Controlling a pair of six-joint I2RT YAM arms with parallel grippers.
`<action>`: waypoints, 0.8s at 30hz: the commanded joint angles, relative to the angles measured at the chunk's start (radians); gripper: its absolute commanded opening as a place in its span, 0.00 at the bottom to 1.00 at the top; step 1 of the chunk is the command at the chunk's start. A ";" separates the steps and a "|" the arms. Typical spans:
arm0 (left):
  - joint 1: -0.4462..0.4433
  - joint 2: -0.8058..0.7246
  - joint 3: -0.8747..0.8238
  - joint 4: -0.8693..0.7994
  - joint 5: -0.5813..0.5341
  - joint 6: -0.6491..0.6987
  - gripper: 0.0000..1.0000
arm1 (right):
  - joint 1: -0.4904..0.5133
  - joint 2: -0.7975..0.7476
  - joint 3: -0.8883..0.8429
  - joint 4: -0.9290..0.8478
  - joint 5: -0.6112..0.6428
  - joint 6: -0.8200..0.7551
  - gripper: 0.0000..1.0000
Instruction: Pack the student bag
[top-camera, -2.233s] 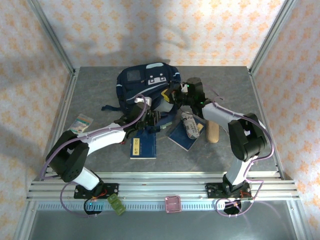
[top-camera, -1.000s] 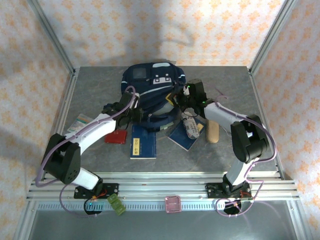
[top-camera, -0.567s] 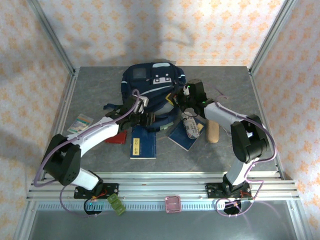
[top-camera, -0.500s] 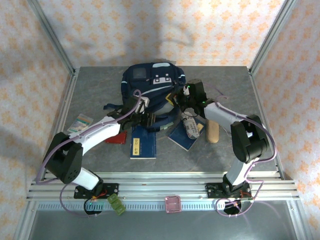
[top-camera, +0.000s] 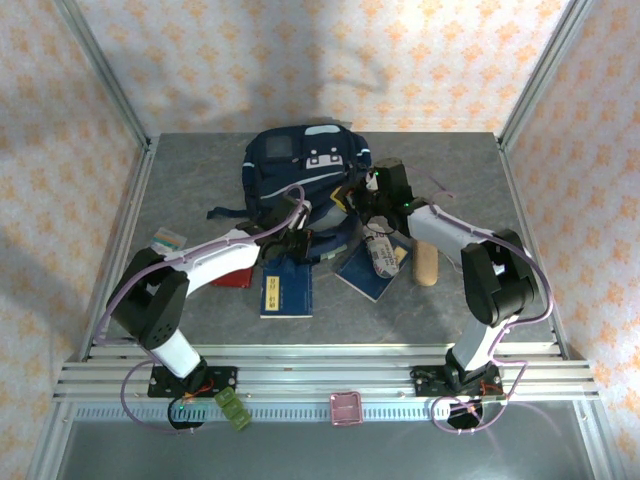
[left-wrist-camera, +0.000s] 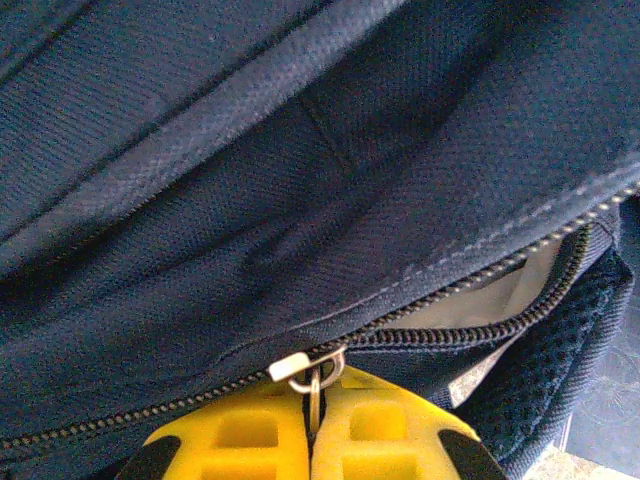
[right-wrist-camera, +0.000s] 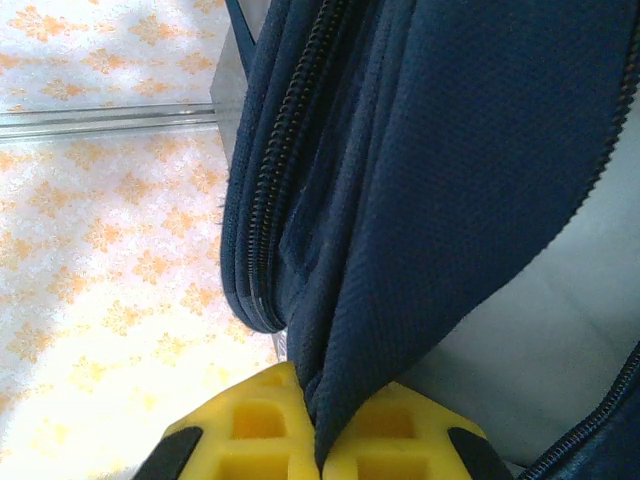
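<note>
On the grey table (top-camera: 180, 180), seen from above, a small clear packet (top-camera: 168, 240) lies at 9 o'clock, well apart from the rest, with a flat red item (top-camera: 233, 276) at about 8 o'clock beside the left arm. A blue booklet (top-camera: 286, 292) lies flat at 6 o'clock of the student bag (top-camera: 300, 165), which sits at the 12 o'clock side of the table, its grey panel and white pocket patches facing up. The left gripper (top-camera: 298, 233) reaches the bag's near edge; its wrist camera shows the yellow fingers (left-wrist-camera: 245, 435) pressed together on the metal zipper pull (left-wrist-camera: 314, 388), the zip parted toward 3 o'clock over pale lining. At 3 o'clock of the bag the right gripper (top-camera: 352, 203) meets its side, and its wrist camera shows the yellow fingers pinched tight on a fold of the navy fabric, next to a run of zipper teeth. Toward 4 o'clock of the bag a second blue booklet (top-camera: 362, 275) lies under a grey-white bundle (top-camera: 381, 256), and a tan cylinder (top-camera: 427, 263) rests just beside them, below the right arm.
</note>
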 joint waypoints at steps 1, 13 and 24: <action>0.005 -0.040 0.003 -0.024 -0.095 0.002 0.00 | 0.000 -0.058 0.029 0.059 0.021 -0.020 0.00; 0.302 -0.154 -0.142 -0.046 -0.100 0.020 0.00 | -0.054 -0.085 -0.036 0.075 0.045 -0.027 0.00; 0.168 -0.202 -0.144 -0.003 0.132 0.001 0.00 | -0.082 0.029 0.131 -0.016 0.039 -0.100 0.00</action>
